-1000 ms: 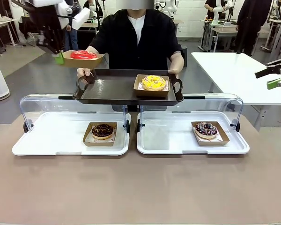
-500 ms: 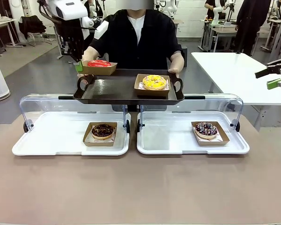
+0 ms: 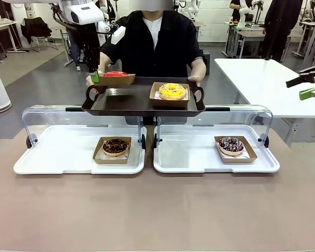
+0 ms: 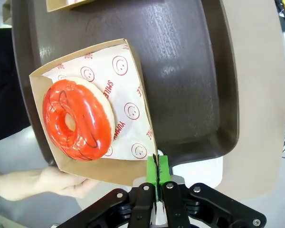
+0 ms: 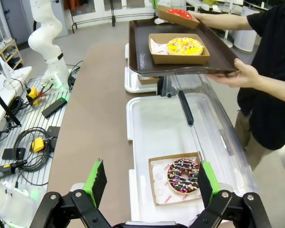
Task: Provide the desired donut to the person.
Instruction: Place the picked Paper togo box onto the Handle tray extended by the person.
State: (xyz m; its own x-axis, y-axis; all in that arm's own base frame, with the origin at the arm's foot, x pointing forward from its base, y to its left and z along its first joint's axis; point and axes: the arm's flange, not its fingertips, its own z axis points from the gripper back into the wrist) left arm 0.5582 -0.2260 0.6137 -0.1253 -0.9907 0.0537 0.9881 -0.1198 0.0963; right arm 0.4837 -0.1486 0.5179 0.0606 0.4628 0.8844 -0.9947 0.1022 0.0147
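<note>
Glossy red donut now over dark tray; cardboard box pinched, left fingers

White left arm with rounded glossy joints, black gripper body below. Left gripper: black linkages with silver screws, green pads. Right gripper: same black links, screws, green pads. Person: loose black short-sleeved jacket over white shirt.
</note>
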